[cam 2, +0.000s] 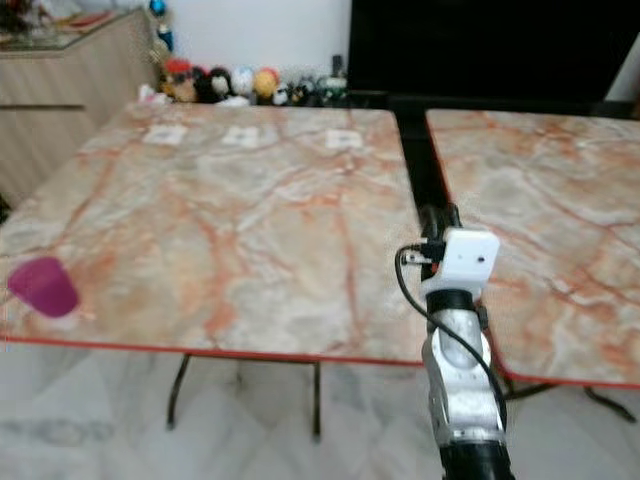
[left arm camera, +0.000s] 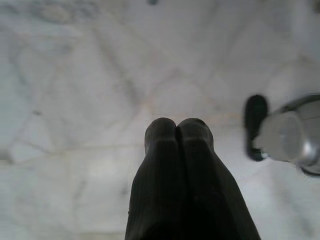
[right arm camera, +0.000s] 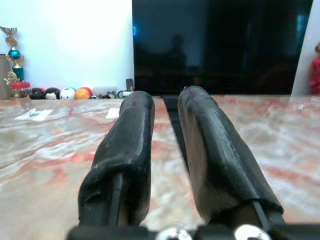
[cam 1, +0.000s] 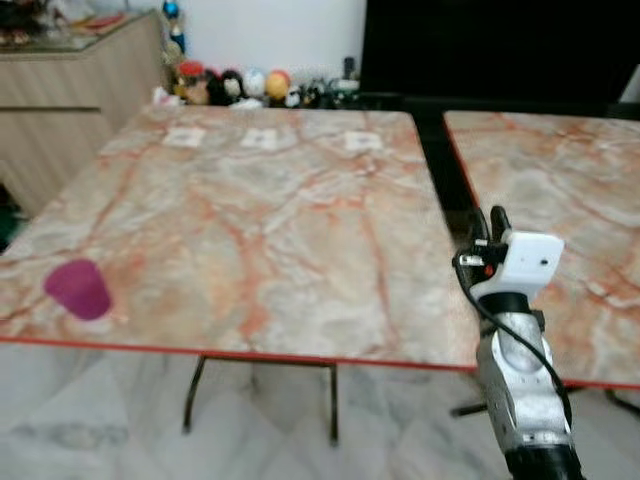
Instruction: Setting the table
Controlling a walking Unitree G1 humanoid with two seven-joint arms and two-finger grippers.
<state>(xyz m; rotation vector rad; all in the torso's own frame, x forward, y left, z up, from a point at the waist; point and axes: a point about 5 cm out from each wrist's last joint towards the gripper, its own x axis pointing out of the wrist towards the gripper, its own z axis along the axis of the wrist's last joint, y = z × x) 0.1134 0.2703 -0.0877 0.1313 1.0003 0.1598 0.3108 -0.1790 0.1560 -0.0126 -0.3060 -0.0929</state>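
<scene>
**Cup lies far across from the raised right gripper**

While the right gripper (cam 1: 492,222) is lifted over the near edge of the marble table (cam 1: 250,220), right beside the dark gap between that table and the second table (cam 1: 560,190), the one piece of tableware in sight, a purple cup (cam 1: 78,289), sits well apart from it, far off toward the robot's left and at about the same nearness to the table's front edge. In the right wrist view the two black fingers (right arm camera: 125,150) stand slightly parted with a narrow gap between them and nothing held; they point straight ahead along the gap, toward the dark screen (right arm camera: 220,45) and the row of small figurines (cam 1: 235,85) at the far wall, so the cup lies off to the side of their line, not ahead of it.

The left gripper (left arm camera: 176,131) hangs low, pointing down at the pale floor (left arm camera: 75,75), its fingers pressed together and empty. By side alone, the left arm seems the nearer one to the cup, though it is not raised. The cup appears to stand upright. A reach from the right would likely need a wide sweep leftward, or a sidestep
</scene>
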